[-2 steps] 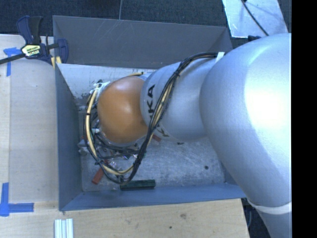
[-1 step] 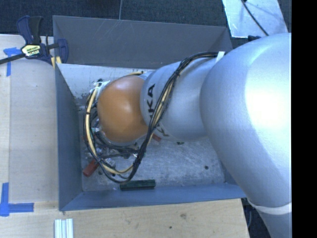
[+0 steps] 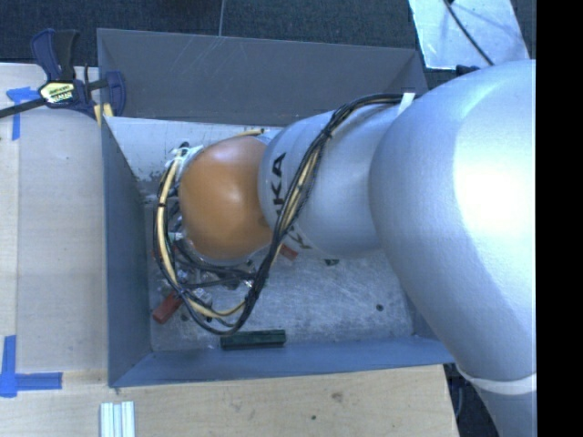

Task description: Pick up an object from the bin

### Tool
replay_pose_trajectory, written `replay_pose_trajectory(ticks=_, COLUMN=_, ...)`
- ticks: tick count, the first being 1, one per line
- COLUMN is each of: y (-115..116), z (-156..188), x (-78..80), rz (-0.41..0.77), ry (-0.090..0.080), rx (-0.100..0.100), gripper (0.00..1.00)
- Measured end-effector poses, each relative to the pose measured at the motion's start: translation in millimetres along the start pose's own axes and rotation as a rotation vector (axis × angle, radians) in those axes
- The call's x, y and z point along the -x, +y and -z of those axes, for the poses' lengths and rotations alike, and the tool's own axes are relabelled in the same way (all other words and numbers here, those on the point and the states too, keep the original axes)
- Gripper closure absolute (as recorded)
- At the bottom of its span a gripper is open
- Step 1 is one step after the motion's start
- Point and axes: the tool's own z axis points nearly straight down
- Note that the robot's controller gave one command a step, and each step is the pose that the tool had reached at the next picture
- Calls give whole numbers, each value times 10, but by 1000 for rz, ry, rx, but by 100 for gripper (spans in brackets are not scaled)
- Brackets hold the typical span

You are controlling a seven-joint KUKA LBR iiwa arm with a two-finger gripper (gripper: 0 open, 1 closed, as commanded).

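Nearest to the gripper (image 3: 202,267) lies a small red-brown piece (image 3: 164,309), on the bin floor just beside it toward the bin's left front corner. Its long axis is tilted, the lower end pointing at that corner and the upper end pointing back under the gripper. No part of it is seen in the gripper's grasp, and it cannot be told whether anything is held. It also cannot be told whether the gripper is released or clenched, because the orange cover (image 3: 223,198) on the wrist sits over it and looped cables (image 3: 196,309) hang around it.

Farther out, a flat dark bar (image 3: 253,339) lies near the front wall of the bin (image 3: 127,271), its long axis along that wall, apart from the gripper. On the gripper's other side, a small red scrap (image 3: 288,252) peeks out by the silver arm (image 3: 364,189), its shape too hidden to tell.
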Motion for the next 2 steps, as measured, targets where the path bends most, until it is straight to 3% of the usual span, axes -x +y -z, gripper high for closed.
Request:
replay_pose_trajectory(ticks=1, y=-6, z=198, x=16, rz=-4, ry=0, rx=-1, gripper=100)
replay_pose_trajectory(ticks=2, y=-16, z=1026, x=46, rz=-8, ry=-2, rx=-3, gripper=100)
